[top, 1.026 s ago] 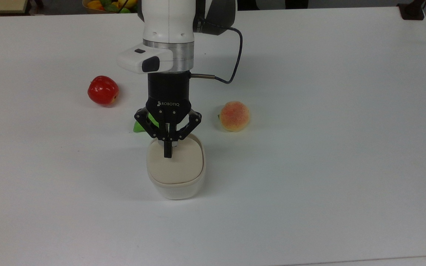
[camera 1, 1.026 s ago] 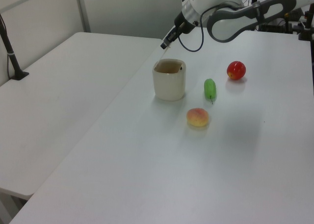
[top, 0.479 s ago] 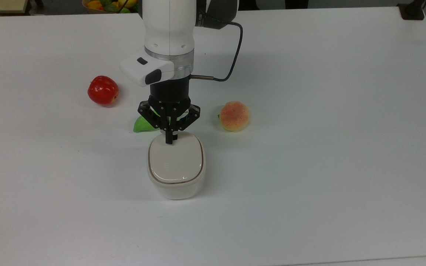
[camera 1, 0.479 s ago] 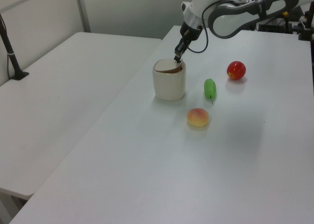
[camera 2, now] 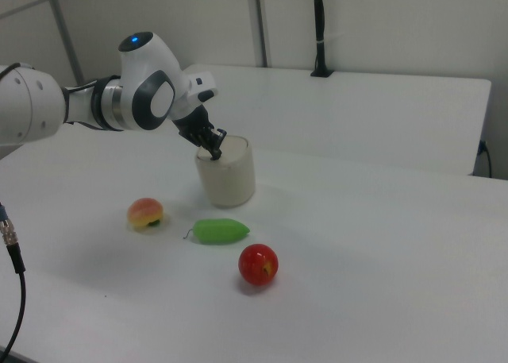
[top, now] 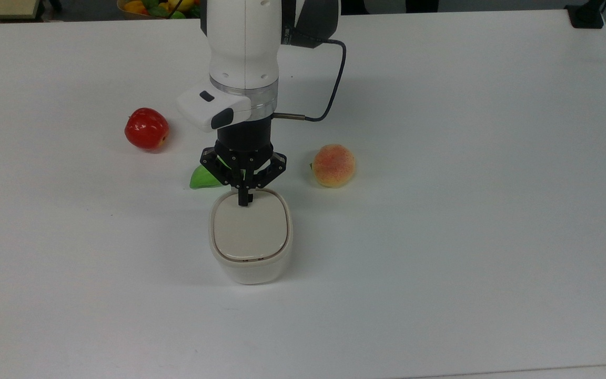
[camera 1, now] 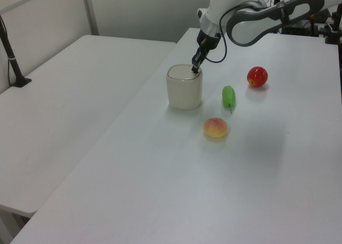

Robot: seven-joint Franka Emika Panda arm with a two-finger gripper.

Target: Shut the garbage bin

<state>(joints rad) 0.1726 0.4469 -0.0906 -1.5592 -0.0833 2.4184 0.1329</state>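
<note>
The garbage bin [top: 250, 239] stands near the middle of the white table [top: 466, 210], its beige lid [top: 251, 229] lying flat and level within the rim, so the closing looks essentially done (whether the latch has caught cannot be told). The gripper [top: 243, 200], its fingers pinched together and holding nothing, presses its tip on the lid's far edge in the top view. What is left, by my judgement, is lifting the arm away. A green fruit [top: 201, 178] lies just behind the bin.
</note>
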